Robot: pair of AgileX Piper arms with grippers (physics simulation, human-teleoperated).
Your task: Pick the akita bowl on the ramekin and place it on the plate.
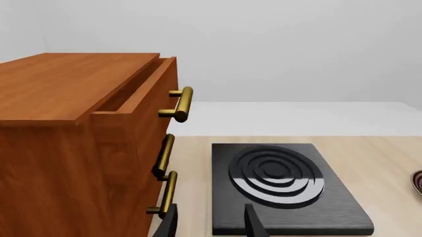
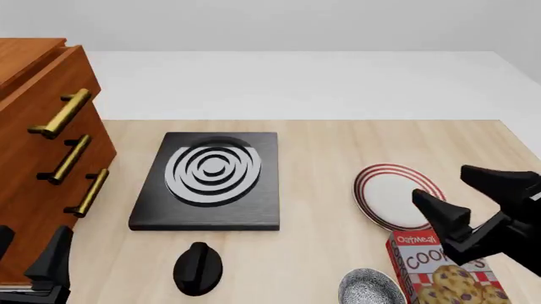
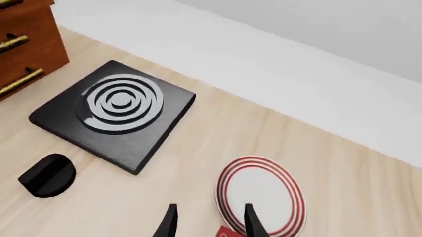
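Note:
The akita bowl (image 2: 370, 289), grey-and-white speckled, sits at the table's front edge, just left of a cookie box. The ramekin is hidden. The plate (image 2: 396, 197) (image 3: 261, 195), white with red rings, lies on the right half of the table, beyond the bowl. My right gripper (image 2: 439, 182) (image 3: 209, 217) hangs open over the plate's right part, nothing between its fingers (image 3: 253, 221). My left gripper (image 2: 25, 253) (image 1: 211, 224) is open and empty at the front left, beside the cabinet, far from bowl and plate.
A wooden drawer cabinet (image 2: 42, 158) (image 1: 79, 138) with brass handles fills the left side, its top drawer slightly out. A black stove plate (image 2: 211, 178) (image 3: 115, 116) lies mid-table, a black knob (image 2: 199, 269) (image 3: 47, 175) in front of it. A red cookie box (image 2: 439, 272) stands right of the bowl.

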